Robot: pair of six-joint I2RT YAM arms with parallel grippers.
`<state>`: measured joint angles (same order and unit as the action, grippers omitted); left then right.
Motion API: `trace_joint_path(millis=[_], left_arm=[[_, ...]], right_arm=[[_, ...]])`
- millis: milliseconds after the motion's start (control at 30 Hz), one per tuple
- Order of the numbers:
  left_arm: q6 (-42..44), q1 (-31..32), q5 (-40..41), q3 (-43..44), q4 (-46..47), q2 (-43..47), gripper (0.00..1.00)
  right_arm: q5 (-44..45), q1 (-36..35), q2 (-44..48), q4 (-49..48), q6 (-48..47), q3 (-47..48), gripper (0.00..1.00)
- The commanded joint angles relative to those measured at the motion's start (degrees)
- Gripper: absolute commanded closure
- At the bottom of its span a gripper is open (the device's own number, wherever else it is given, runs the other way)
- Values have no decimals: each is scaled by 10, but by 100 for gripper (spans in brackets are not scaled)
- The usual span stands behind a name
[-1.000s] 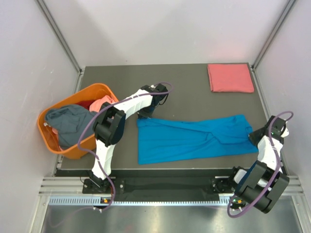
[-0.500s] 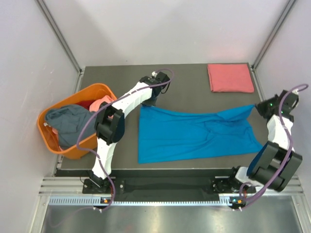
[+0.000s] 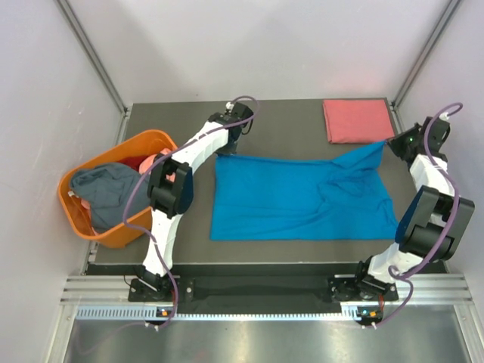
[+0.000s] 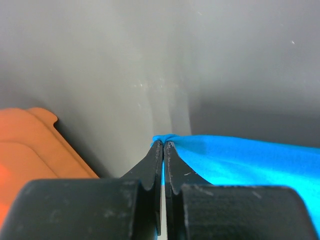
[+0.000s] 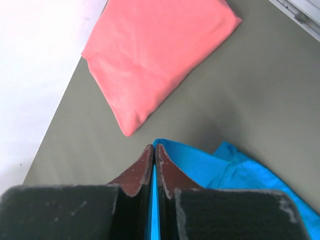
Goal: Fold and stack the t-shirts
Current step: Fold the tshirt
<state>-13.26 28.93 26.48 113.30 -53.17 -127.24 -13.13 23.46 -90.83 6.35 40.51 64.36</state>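
A bright blue t-shirt (image 3: 299,200) lies spread across the middle of the table. My left gripper (image 3: 224,148) is shut on its far left corner (image 4: 167,137). Over at the far right corner (image 5: 167,146), my right gripper (image 3: 386,145) is shut on the cloth, with blue showing between its jaws. A folded salmon-pink t-shirt (image 3: 358,120) lies at the back right, and its near corner (image 5: 155,55) is just beyond my right fingertips. A grey-blue t-shirt (image 3: 106,193) and a salmon-pink one (image 3: 159,161) sit crumpled in the basket.
An orange plastic basket (image 3: 153,141) stands at the table's left edge, and its rim (image 4: 30,145) shows left of my left jaws. Metal frame posts (image 3: 94,57) rise at the back corners. The table's right edge (image 3: 404,140) runs close to my right gripper.
Both grippers have drawn the blue t-shirt's far edge toward the back of the table, spreading the shirt flatter. The right arm has swung from the near right up to the back right.
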Motion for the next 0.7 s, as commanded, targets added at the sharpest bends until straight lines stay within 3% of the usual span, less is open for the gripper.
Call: trace_joint_path(millis=[0, 367, 667], left_arm=[[16, -5, -2, 20, 18, -13, 100], [56, -8, -20, 32, 13, -31, 100], [84, -11, -46, 51, -7, -20, 100]], right_arm=[[10, -1, -12, -34, -13, 42, 100], [-26, -7, -43, 0, -43, 100, 100], [-24, -12, -3, 27, -52, 74, 100]])
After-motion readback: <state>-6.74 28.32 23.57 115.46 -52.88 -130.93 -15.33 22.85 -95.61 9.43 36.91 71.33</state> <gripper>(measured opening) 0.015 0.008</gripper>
